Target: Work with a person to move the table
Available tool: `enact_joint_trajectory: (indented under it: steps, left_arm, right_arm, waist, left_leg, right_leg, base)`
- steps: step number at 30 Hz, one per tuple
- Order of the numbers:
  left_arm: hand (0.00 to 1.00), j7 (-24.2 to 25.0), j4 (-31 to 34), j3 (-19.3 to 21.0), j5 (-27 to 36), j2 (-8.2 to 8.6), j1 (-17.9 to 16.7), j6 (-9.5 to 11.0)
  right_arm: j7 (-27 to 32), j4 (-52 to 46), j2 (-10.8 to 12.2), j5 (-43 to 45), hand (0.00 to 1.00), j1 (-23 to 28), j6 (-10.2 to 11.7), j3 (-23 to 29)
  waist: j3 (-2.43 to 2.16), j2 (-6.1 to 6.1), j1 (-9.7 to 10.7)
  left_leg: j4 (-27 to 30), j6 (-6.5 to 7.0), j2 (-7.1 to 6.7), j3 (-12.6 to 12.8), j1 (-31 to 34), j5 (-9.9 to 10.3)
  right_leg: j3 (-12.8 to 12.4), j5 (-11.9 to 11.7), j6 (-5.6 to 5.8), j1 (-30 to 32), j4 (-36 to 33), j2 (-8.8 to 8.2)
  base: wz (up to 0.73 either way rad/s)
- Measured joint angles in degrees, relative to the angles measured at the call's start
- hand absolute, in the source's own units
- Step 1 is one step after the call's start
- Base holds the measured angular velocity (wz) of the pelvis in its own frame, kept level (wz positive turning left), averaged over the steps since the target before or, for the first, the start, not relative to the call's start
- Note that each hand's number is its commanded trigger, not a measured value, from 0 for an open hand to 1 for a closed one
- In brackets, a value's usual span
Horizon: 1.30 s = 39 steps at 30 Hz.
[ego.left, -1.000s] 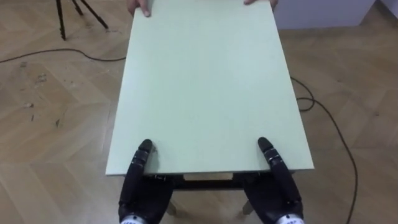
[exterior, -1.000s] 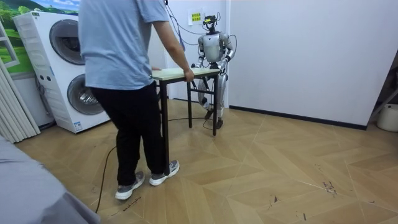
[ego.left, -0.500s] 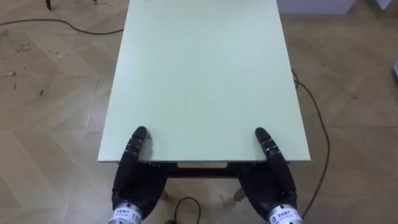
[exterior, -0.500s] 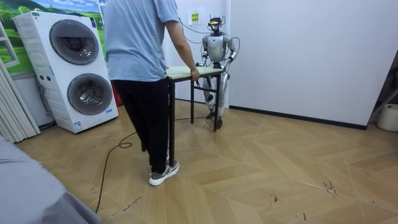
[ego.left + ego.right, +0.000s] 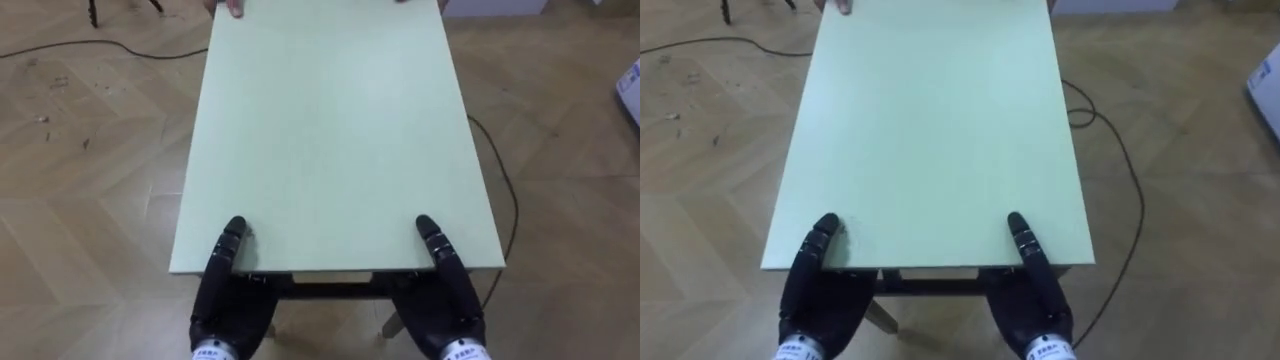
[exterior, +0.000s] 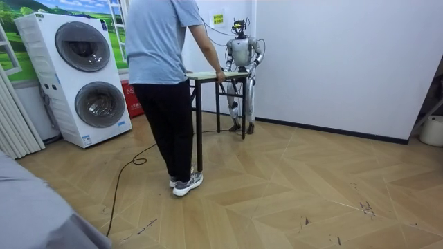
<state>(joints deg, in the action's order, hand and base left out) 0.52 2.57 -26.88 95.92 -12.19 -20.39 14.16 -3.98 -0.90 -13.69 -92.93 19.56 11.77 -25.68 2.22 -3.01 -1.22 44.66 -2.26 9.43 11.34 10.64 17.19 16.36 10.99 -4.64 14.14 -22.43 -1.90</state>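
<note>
– Where are the robot's hands?
– Left hand (image 5: 232, 290) and right hand (image 5: 445, 295) are at the near short edge of the table (image 5: 330, 130), one by each corner. A thumb lies on the top and the rest goes under it, so I can't tell whether they're clamped.
– Which way does the table run?
– Its long axis points straight away from the robot to the person (image 6: 163, 69), whose hand (image 5: 232, 8) is on the far short edge. The pale green top looks level.
– Anything close by?
– A dark cable (image 5: 510, 195) curls on the floor (image 5: 90, 200) just beside the table's right side. Tripod legs (image 5: 95, 12) stand off the far left corner.
– And the room?
– Herringbone wood floor. The robot stands close to a white wall (image 6: 332, 55). Stacked washing machines (image 6: 76, 76) are on the room view's left, well apart from the table.
</note>
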Motion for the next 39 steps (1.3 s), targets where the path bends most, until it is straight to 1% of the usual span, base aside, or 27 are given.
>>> enact_joint_trajectory:
  steps: [1, 2, 3, 4, 5, 7, 9, 13, 15, 18, 19, 21, 22, 23, 24, 25, 26, 27, 28, 29, 30, 31, 32, 33, 34, 36, 39]
  left_arm:
    - [1.0, 0.0, 0.2, 0.0, 0.0, 0.19, 0.3, -0.1]
    - [1.0, 0.0, 0.2, 0.1, 0.0, 0.43, 0.9, -0.1]
    - [1.0, 0.0, 0.2, 0.1, -0.3, 0.68, 1.4, -0.1]
    - [1.0, -0.3, 0.1, 0.2, -0.8, 0.73, 2.0, -0.1]
    - [1.0, -0.4, 0.2, 0.3, -1.0, 0.67, 2.0, -0.1]
    - [1.0, -0.4, 0.2, 0.3, -1.2, 0.83, 2.5, -0.1]
    - [1.0, -0.4, 0.0, 0.4, -1.5, 0.68, 2.8, -0.1]
    - [1.0, -0.3, -0.5, 0.3, -1.2, 0.95, 2.7, -0.3]
    - [1.0, -0.2, -1.3, 0.6, -1.1, 1.12, 2.7, -0.7]
    - [1.0, 0.1, -2.8, 1.0, -1.5, 1.67, 2.3, -1.6]
    - [1.0, 0.1, -2.9, 1.3, -1.5, 1.75, 1.7, -2.0]
    - [1.0, 0.1, -3.1, 1.3, -1.5, 1.83, 1.3, -2.4]
    - [1.0, 0.1, -3.2, 1.3, -1.5, 1.81, 1.3, -2.6]
    - [1.0, 0.1, -3.2, 1.2, -1.4, 1.81, 1.1, -2.6]
    - [1.0, 0.1, -3.2, 1.1, -1.4, 1.87, 0.9, -2.6]
    - [1.0, 0.1, -3.2, 1.1, -1.3, 2.18, 0.7, -2.5]
    - [1.0, 0.1, -3.3, 1.1, -1.5, 2.36, 0.7, -2.5]
    - [1.0, 0.1, -3.3, 1.0, -1.5, 2.37, 0.7, -2.4]
    - [1.0, 0.0, -3.3, 0.7, -1.6, 1.99, 0.7, -2.5]
    - [1.0, 0.0, -3.2, 0.5, -1.6, 1.36, 0.3, -2.5]
    - [1.0, 0.0, -3.2, 0.6, -1.6, 1.21, 0.1, -2.5]
    - [1.0, 0.1, -3.0, 0.6, -1.6, 1.27, -0.2, -2.2]
    - [1.0, 0.2, -2.8, 0.7, -1.6, 1.73, -0.3, -1.9]
    - [1.0, 0.2, -2.7, 0.8, -1.7, 1.73, -0.3, -1.7]
    - [1.0, 0.2, -2.7, 0.8, -1.9, 1.89, -0.3, -1.2]
    - [1.0, 0.2, -2.7, 0.8, -1.9, 1.38, -0.7, -0.8]
    - [1.0, 0.4, -2.6, 0.8, -2.0, 1.38, -1.3, -0.1]
  right_arm:
    - [0.0, -0.2, 0.1, 0.0, 1.0, -0.1, 0.4, 0.1]
    - [0.0, -0.6, 0.1, 0.0, 1.0, -0.3, 0.8, 0.1]
    - [0.0, -0.9, 0.1, 0.1, 1.0, -0.4, 0.9, 0.0]
    - [0.0, -1.2, 0.1, 0.1, 1.0, -0.4, 1.4, 0.0]
    - [0.0, -1.3, 0.1, 0.1, 1.0, -0.4, 1.3, 0.1]
    - [-0.2, -1.6, 0.2, 0.3, 1.0, -0.5, 1.3, 0.5]
    - [-0.2, -1.5, 0.6, 0.3, 1.0, -0.5, 1.2, 0.5]
    - [-0.3, -1.3, 0.5, 0.5, 1.0, -0.4, 0.7, 0.6]
    - [-0.3, -0.8, 0.5, 0.6, 1.0, -0.4, 0.1, 0.8]
    - [-0.4, -0.1, 0.7, 0.7, 1.0, 0.4, -0.6, 1.2]
    - [-0.4, 0.2, 1.0, 0.7, 1.0, 0.9, -1.3, 1.9]
    - [-0.4, 0.5, 0.9, 0.7, 1.0, 1.1, -2.0, 2.1]
    - [-0.4, 0.6, 0.9, 0.7, 1.0, 1.2, -2.0, 1.9]
    - [-0.4, 0.6, 0.4, 0.7, 1.0, 1.3, -1.9, 2.1]
    - [-0.4, 0.6, 0.3, 0.7, 1.0, 1.4, -2.0, 2.1]
    - [-0.3, 0.6, 0.2, 0.7, 1.0, 1.3, -1.9, 2.2]
    - [-0.3, 0.6, 0.2, 0.7, 1.0, 1.3, -1.8, 2.1]
    - [-0.3, 0.6, 0.3, 0.7, 1.0, 1.5, -1.8, 2.0]
    - [-0.3, 0.6, 0.5, 0.6, 1.0, 2.4, -1.3, 1.6]
    - [-0.3, 0.6, 0.7, 0.6, 1.0, 3.2, -1.1, 1.6]
    - [-0.4, 0.6, 1.0, 0.6, 1.0, 3.4, -0.9, 1.5]
    - [-0.3, 0.6, 1.2, 0.6, 1.0, 3.1, -0.8, 1.0]
    - [-0.3, 0.6, 1.0, 0.6, 1.0, 2.5, -0.7, 1.0]
    - [-0.2, 0.6, 0.8, 0.6, 1.0, 2.1, -0.6, 0.9]
    - [0.1, 0.6, 0.5, 0.6, 1.0, 1.6, -0.6, 0.6]
    - [0.2, 0.6, 0.5, 0.6, 1.0, 1.6, -0.5, 0.1]
    - [0.2, 0.6, 0.4, 0.6, 1.0, 1.7, -0.6, -0.4]
  waist:
    - [0.0, -0.31, 0.7]
    - [-0.27, -0.77, 1.1]
    - [-0.3, -0.86, 1.2]
    - [-0.34, -0.79, 1.2]
    - [-0.54, -0.81, 1.4]
    - [-0.62, -1.3, 2.5]
    - [-0.64, -1.32, 2.6]
    - [-0.72, -1.14, 2.1]
    - [-0.74, -1.13, 1.8]
    - [-1.06, -0.55, 0.9]
    - [-1.26, -0.21, 0.9]
    - [-1.27, 0.11, 0.9]
    - [-1.24, 0.52, 1.0]
    - [-1.2, 1.09, 1.2]
    - [-1.21, 1.24, 1.3]
    - [-1.25, 1.31, 1.3]
    - [-1.25, 1.31, 1.4]
    - [-1.17, 1.17, 1.7]
    - [-1.13, 1.23, 2.8]
    - [-1.24, 1.8, 2.9]
    - [-1.27, 2.18, 2.8]
    - [-1.16, 2.39, 1.4]
    - [-1.18, 2.29, 0.0]
    - [-1.18, 2.29, -0.5]
    - [-1.19, 2.27, -0.8]
    - [-1.2, 2.36, -0.8]
    - [-1.19, 2.61, -1.0]
  left_leg:
    - [-0.6, -0.85, -0.12, -1.3, -3.3, 0.6]
    - [-3.1, -1.78, -0.51, -2.6, -6.0, 2.0]
    - [-5.6, -1.89, -1.07, -3.0, -7.0, 3.2]
    - [-11.9, -1.49, -2.06, -3.6, -8.3, 5.0]
    - [-16.5, -1.47, -2.7, -3.6, -9.4, 5.2]
    - [-21.0, -1.45, -3.37, -3.8, -9.5, 5.2]
    - [-23.5, -1.4, -4.12, -4.0, -10.1, 5.2]
    - [-27.2, 1.21, -6.2, -4.0, -10.3, 3.7]
    - [-27.3, 1.65, -6.37, -4.0, -10.3, 3.5]
    - [-27.5, 2.2, -7.43, -3.6, -10.4, 3.2]
    - [-27.3, 2.48, -7.76, -3.5, -10.5, 3.0]
    - [-27.0, 2.99, -8.34, -3.5, -10.4, 2.7]
    - [-27.1, 3.58, -9.07, -3.7, -10.2, 2.2]
    - [-27.0, 4.13, -9.92, -3.8, -10.0, 1.7]
    - [-27.0, 4.33, -10.23, -3.7, -9.8, 1.6]
    - [-27.1, 4.88, -10.1, -3.4, -9.0, 1.2]
    - [-27.2, 5.07, -9.61, -1.9, -8.3, 0.6]
    - [-27.3, 4.79, -8.86, -0.4, -8.3, 0.1]
    - [-28.3, 4.34, -7.97, 1.4, -8.9, -1.0]
    - [-29.8, 4.11, -8.11, 2.1, -9.7, -1.9]
    - [-30.1, 3.95, -8.34, 2.5, -10.0, -2.0]
    - [-30.0, 3.84, -9.03, 2.7, -10.2, -2.0]
    - [-30.1, 3.85, -9.27, 2.7, -9.9, -2.0]
    - [-30.1, 3.86, -9.27, 2.7, -9.6, -2.1]
    - [-30.2, 3.86, -8.96, 2.6, -9.3, -2.1]
    - [-30.5, 3.84, -8.44, 2.4, -9.4, -2.1]
    - [-31.5, 3.85, -8.25, 2.6, -10.2, -2.1]
  right_leg:
    - [0.3, -0.3, 0.0, 1.8, -1.4, -0.2]
    - [1.0, -0.4, -0.04, 3.5, -2.9, -0.39]
    - [1.0, -0.5, -0.02, 4.6, -3.8, -0.6]
    - [1.0, -1.1, 0.19, 5.9, -4.8, -0.92]
    - [1.4, -2.3, 0.06, 6.6, -3.9, -1.14]
    - [1.9, -4.4, 0.49, 7.2, -1.6, -1.3]
    - [1.8, -6.0, 1.0, 7.5, -0.3, -1.51]
    - [1.6, -8.5, 1.57, 8.7, 1.1, -2.48]
    - [1.3, -9.4, 1.51, 8.6, 1.6, -2.8]
    - [0.8, -10.6, 1.77, 8.3, 1.9, -3.25]
    - [0.8, -10.8, 1.93, 8.0, 1.8, -3.68]
    - [0.6, -11.8, 2.45, 7.8, 1.9, -4.36]
    - [0.2, -12.4, 2.83, 7.8, 1.9, -5.26]
    - [-0.9, -13.0, 3.7, 7.9, 2.0, -6.03]
    - [-1.8, -13.7, 4.8, 7.9, 2.5, -6.11]
    - [-4.0, -15.4, 7.24, 7.8, 4.2, -6.02]
    - [-6.1, -15.4, 7.82, 7.6, 3.6, -6.24]
    - [-6.3, -13.1, 7.29, 7.5, 1.0, -6.68]
    - [-5.3, -7.5, 6.63, 6.2, -5.6, -8.03]
    - [-5.3, -5.3, 7.17, 4.3, -10.0, -8.53]
    - [-5.8, -3.8, 7.76, 3.3, -9.8, -8.35]
    - [-6.5, -3.5, 8.06, 2.4, -6.7, -7.43]
    - [-6.9, -3.7, 7.75, 1.9, -3.7, -6.74]
    - [-6.8, -3.9, 7.34, 1.6, -2.5, -6.44]
    - [-6.8, -4.6, 6.78, 1.0, -0.4, -5.81]
    - [-6.6, -5.4, 6.87, -0.3, 1.7, -5.01]
    - [-6.8, -6.2, 7.1, -1.4, 3.7, -4.38]
  base:
    - [0.2]
    - [0.19]
    - [0.2]
    - [0.11]
    - [0.11]
    - [0.23]
    - [0.08]
    - [-0.02]
    - [-0.04]
    - [0.01]
    - [0.08]
    - [0.12]
    - [0.2]
    - [0.21]
    - [0.12]
    - [0.19]
    - [0.32]
    - [0.71]
    - [0.72]
    - [0.55]
    - [-0.1]
    - [-0.49]
    - [-0.53]
    - [-0.34]
    - [-0.1]
    - [-0.02]
    - [-0.07]
